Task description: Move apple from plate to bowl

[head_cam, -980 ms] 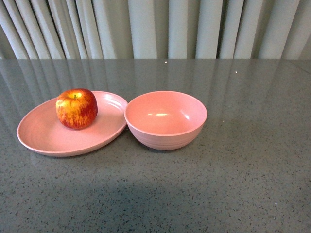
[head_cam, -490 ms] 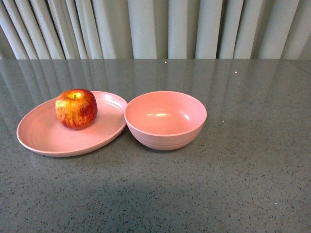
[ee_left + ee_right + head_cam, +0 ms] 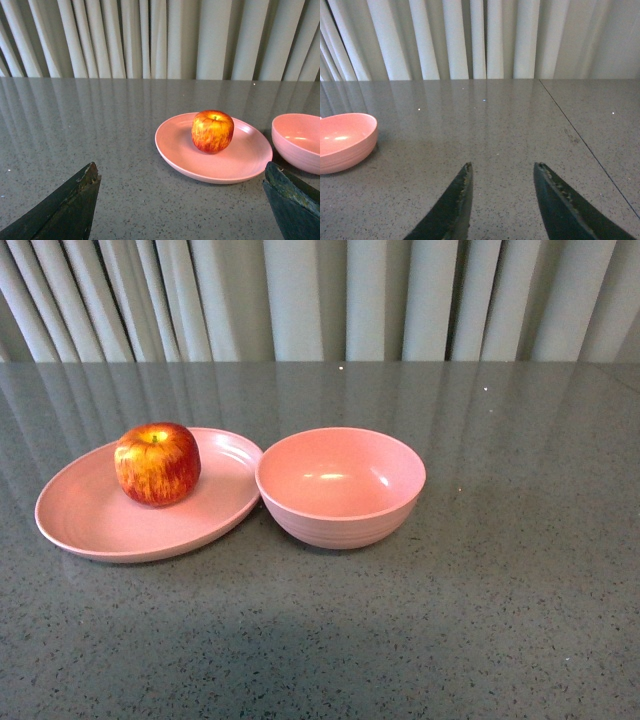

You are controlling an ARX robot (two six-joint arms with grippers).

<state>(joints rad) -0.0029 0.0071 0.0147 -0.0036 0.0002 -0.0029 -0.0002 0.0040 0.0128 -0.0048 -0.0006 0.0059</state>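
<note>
Sitting stem-up on the far half of the plate (image 3: pixel 90 515): one apple (image 3: pixel 157 463), not yet lifted. Bowl (image 3: pixel 340 510): empty, just right of the plate, rims touching or nearly so.

Left gripper (image 3: pixel 181 169): jaws spread wide, holding nothing, low over the table (image 3: pixel 500 590), facing the apple.

Right gripper (image 3: pixel 502 166): jaws parted, empty, off to the bowl's right.

Step in hand, by my reading: approach and grasp. Best done by centring the left jaws on the apple's widest girth, closing gently, then lifting clear of both rims before crossing.
</note>
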